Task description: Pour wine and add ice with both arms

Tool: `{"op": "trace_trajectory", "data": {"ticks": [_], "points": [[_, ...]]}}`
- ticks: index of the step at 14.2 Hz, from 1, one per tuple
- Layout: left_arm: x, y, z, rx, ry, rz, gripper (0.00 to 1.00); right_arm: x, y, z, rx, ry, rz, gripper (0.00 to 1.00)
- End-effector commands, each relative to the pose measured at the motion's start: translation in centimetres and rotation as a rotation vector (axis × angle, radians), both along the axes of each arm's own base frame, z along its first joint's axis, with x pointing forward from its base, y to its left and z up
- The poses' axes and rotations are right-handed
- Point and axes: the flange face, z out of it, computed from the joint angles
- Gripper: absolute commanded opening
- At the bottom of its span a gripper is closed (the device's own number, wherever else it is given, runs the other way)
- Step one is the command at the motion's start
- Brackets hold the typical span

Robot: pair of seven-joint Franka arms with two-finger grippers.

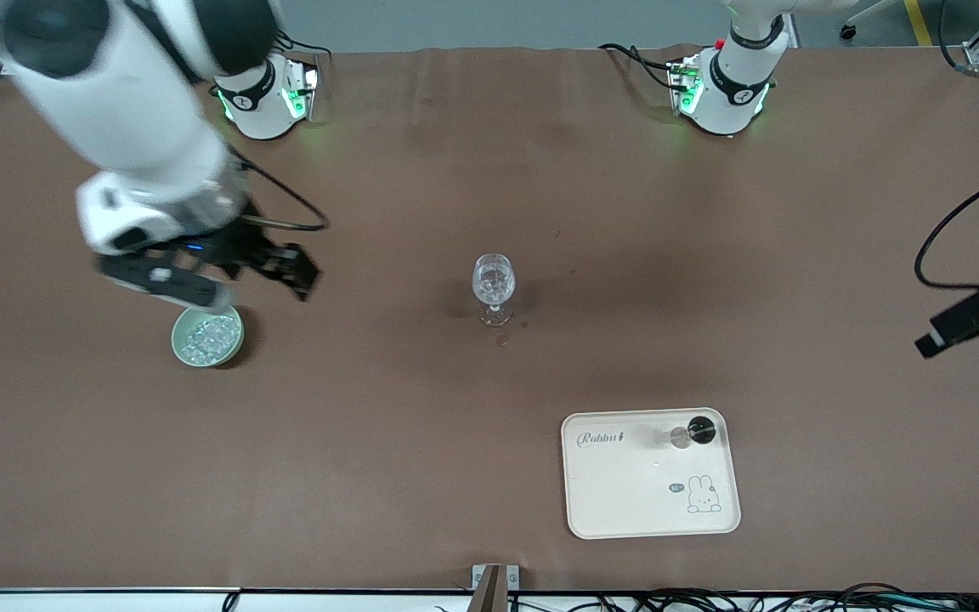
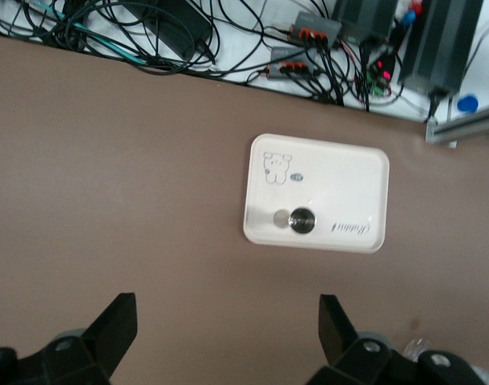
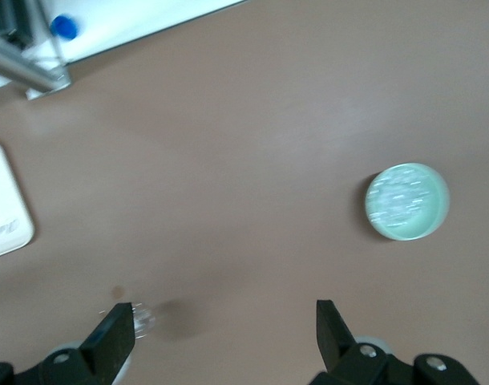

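- Looking from the front view: the right gripper [image 1: 290, 276] is seen up over the table just beside the pale green bowl [image 1: 183, 347], which sits toward the right arm's end. The ice [image 1: 209, 336] is piled in that bowl. A stemmed glass [image 1: 494, 287] is stood mid-table, and a cream tray [image 1: 617, 493] with a small dark-capped thing [image 1: 700, 429] is placed nearer the camera. The left gripper [image 1: 936, 340] is moving at the left arm's end.
- Left wrist view: the left claw's fingers [image 2: 116, 325] are spread wide apart, nothing held, tray [image 2: 349, 180] seen below.
- Right wrist view: right fingers [image 3: 329, 325] are also held apart and empty; bowl [image 3: 437, 220] and ice [image 3: 403, 199] are visible.
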Motion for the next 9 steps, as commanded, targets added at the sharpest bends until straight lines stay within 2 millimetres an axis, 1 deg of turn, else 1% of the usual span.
{"op": "trace_trajectory", "data": {"ticks": [1,2,3,5,7,9], "points": [[-3.7,-1.3,2.7,0.084,0.013,-0.108,1.00,-0.9,-7.3,1.7,-0.010,0.031,0.000,1.00],[-5.2,-2.6,3.9,0.116,0.007,-0.133,1.00,-1.0,-10.6,2.5,-0.014,0.038,-0.004,1.00],[-6.7,-3.5,4.3,0.148,0.009,-0.154,1.00,-1.2,-13.5,2.8,-0.016,0.044,0.007,1.00],[-9.2,-5.0,5.0,0.152,0.010,-0.179,1.00,-2.0,-18.2,2.7,-0.012,0.052,0.015,1.00],[-10.3,-5.4,5.6,0.151,0.030,-0.178,1.00,-2.8,-21.8,2.7,-0.015,0.055,0.071,1.00],[-10.6,-5.7,5.9,0.141,0.040,-0.188,1.00,-3.7,-24.3,2.0,-0.020,0.077,0.155,1.00]]}}
